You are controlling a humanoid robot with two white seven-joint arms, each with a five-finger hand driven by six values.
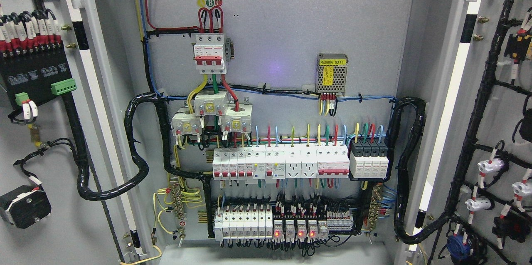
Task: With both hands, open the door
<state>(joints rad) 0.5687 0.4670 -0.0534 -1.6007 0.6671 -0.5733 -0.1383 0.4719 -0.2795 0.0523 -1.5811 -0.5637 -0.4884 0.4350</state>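
Head view: cabinet stands wide open, both doors swung back, neither hand anywhere in sight.

Left door (50, 140) is folded back at the picture's left and right door (490, 123) at its right, each showing its inner face with wired components, so the opening looks to be finished. No robot arm or hand enters the picture, so how far the fingers are spread, or whether they hold anything, cannot be told. Between the doors the back panel (282, 40) carries a three-pole main breaker (210, 53), a small perforated power supply (331, 73) and rows of white breakers (282, 163), some lit red low down. Black cable looms (135, 152) hang in slack loops at each hinge side, probably left long so the doors can swing without straining the wires.
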